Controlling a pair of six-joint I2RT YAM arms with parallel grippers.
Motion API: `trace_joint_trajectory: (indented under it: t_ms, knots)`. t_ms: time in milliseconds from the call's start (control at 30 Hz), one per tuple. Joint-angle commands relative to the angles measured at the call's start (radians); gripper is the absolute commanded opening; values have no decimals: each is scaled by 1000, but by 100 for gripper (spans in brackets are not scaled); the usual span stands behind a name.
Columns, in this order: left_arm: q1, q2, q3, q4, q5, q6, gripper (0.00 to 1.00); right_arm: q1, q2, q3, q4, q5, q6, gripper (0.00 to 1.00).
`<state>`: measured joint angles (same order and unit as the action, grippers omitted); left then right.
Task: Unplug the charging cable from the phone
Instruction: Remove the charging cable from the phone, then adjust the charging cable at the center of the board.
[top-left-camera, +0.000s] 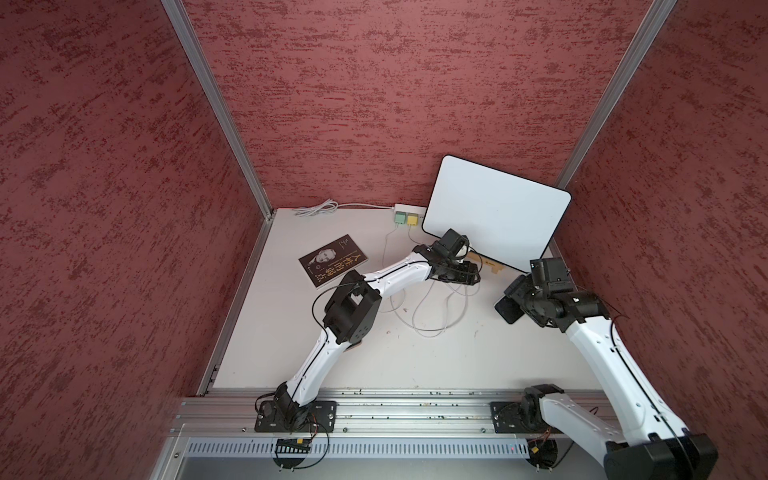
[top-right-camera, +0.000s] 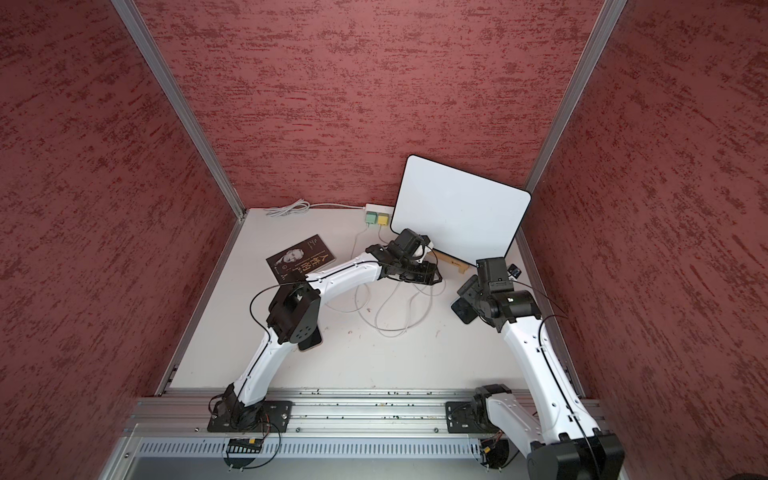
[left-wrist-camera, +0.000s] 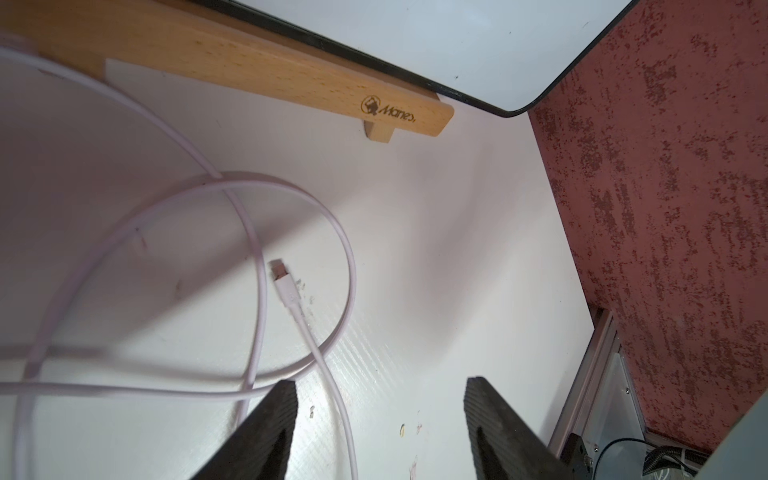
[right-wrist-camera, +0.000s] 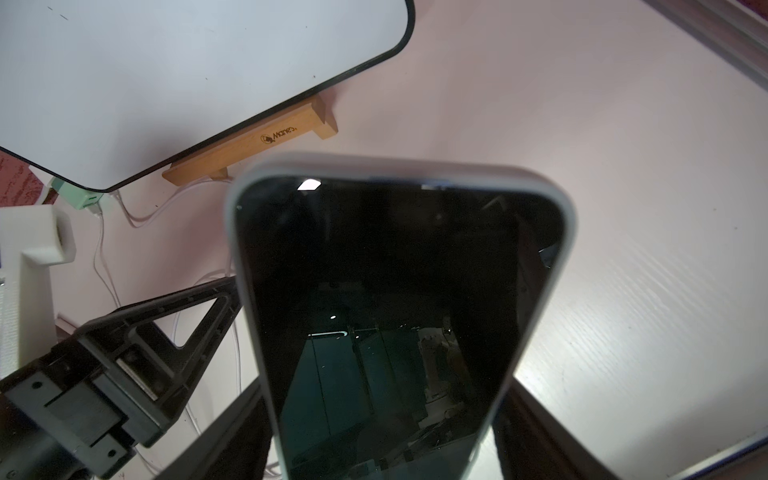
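My right gripper (right-wrist-camera: 380, 415) is shut on the phone (right-wrist-camera: 399, 291), a dark-screened handset in a pale case, gripped by its long edges. In both top views the phone (top-left-camera: 508, 309) (top-right-camera: 464, 309) is held above the table at the right. No cable shows at the phone's free end. The white charging cable (left-wrist-camera: 257, 291) lies in loose loops on the table (left-wrist-camera: 436, 249), its plug (left-wrist-camera: 280, 274) bare and free. My left gripper (left-wrist-camera: 382, 384) is open well above the table. The cable runs under the gap near one finger (left-wrist-camera: 282, 399), unclamped. In a top view the left gripper (top-left-camera: 461, 276) is left of the phone.
A whiteboard (top-left-camera: 494, 208) leans on a wooden stand (top-left-camera: 492, 266) at the back right. A power strip with green and yellow chargers (top-left-camera: 405, 217) sits at the back wall. A dark book (top-left-camera: 332, 259) lies at the back left. Red walls enclose the table.
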<state>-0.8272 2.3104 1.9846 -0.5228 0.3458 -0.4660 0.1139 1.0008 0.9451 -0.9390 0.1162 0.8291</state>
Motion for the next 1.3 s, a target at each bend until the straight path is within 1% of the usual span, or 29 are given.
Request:
trace_joint_trajectory:
  t_ms: [0, 33, 100, 233, 367, 467, 600, 733, 933, 1100, 1267]
  knots:
    - [23, -165, -129, 18, -58, -13, 70, -8, -12, 24, 43, -21, -28, 22]
    - [33, -205, -191, 41, -71, -26, 71, -8, -12, 26, 46, -26, -32, 22]
    - [55, -301, -321, 72, -110, -63, 75, -7, -7, 28, 50, -40, -41, 22]
    - [110, -464, -564, 103, -193, -137, 75, -5, 3, 17, 68, -71, -49, 22]
    - [182, -562, -733, 58, -272, -249, 75, 4, 7, -7, 95, -87, -43, 22]
    - [226, -610, -822, 35, -305, -332, 76, 14, 13, -12, 104, -94, -39, 22]
    - [267, -621, -855, -18, -356, -409, 75, 24, 20, -17, 109, -93, -38, 23]
    - [311, -594, -863, -42, -353, -452, 74, 30, 20, -22, 111, -86, -35, 23]
    - [320, -574, -855, -93, -391, -496, 76, 33, 20, -35, 115, -84, -32, 23]
    - [327, -551, -857, -101, -378, -516, 75, 33, 27, -43, 126, -90, -22, 23]
    - [328, -537, -854, -131, -396, -542, 75, 34, 26, -46, 128, -89, -19, 23]
